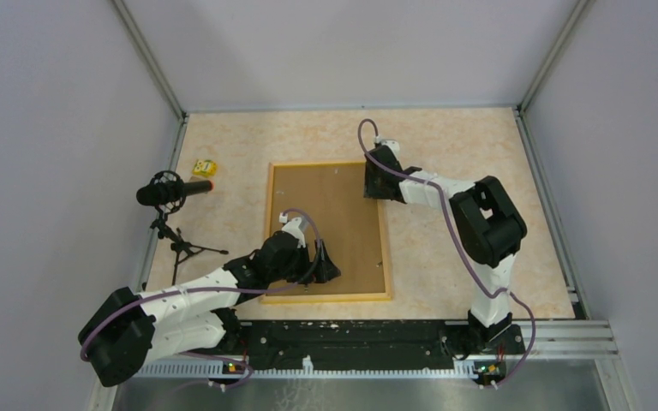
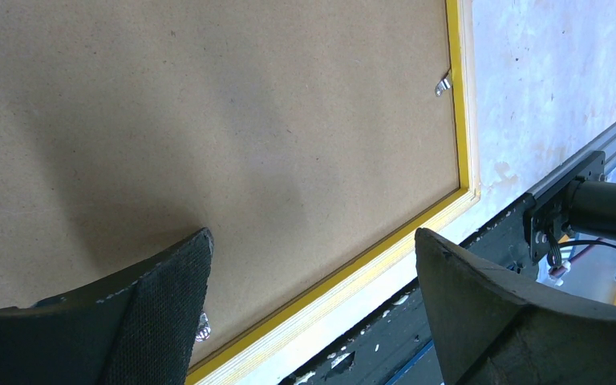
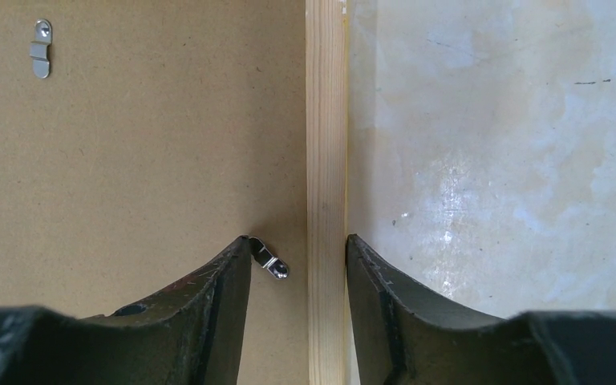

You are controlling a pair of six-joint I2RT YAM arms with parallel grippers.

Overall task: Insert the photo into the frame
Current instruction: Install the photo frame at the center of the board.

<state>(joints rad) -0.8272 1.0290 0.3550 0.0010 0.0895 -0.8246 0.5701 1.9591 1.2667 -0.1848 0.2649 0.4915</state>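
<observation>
The frame point(image 1: 268, 205) lies flat on the counter point(image 1: 445, 145), back side up, about midway between the two arms. A brown board point(image 1: 326, 201) fills its opening. What lies under the board cannot be seen.

The left end effector point(image 1: 327, 265) hangs over the near part of the board. In the left wrist view it is released, its jaws spread wide and grasping nothing. Both fingers are over the board, inside the frame's near border. I cannot tell whether either finger touches the surface. A small metal clip point(image 2: 443, 84) sits on the board against the yellow inner edge of the right border.

The right end effector point(image 1: 379, 184) is at the far part of the frame's right border. In the right wrist view its jaws are partly apart and stand astride that pale wooden border. The outer finger point(image 3: 385, 305) is on the counter side, right against the wood. The inner finger is over the board, with a gap between it and the border, so nothing is clenched. A metal tab point(image 3: 271, 261) sits in that gap, just beside the inner fingertip. A metal hanger point(image 3: 41, 48) is fixed to the board farther along.

Left of the frame stands a microphone point(image 1: 167, 190) on a small tripod. A little yellow item point(image 1: 204, 167) lies just beyond it.
</observation>
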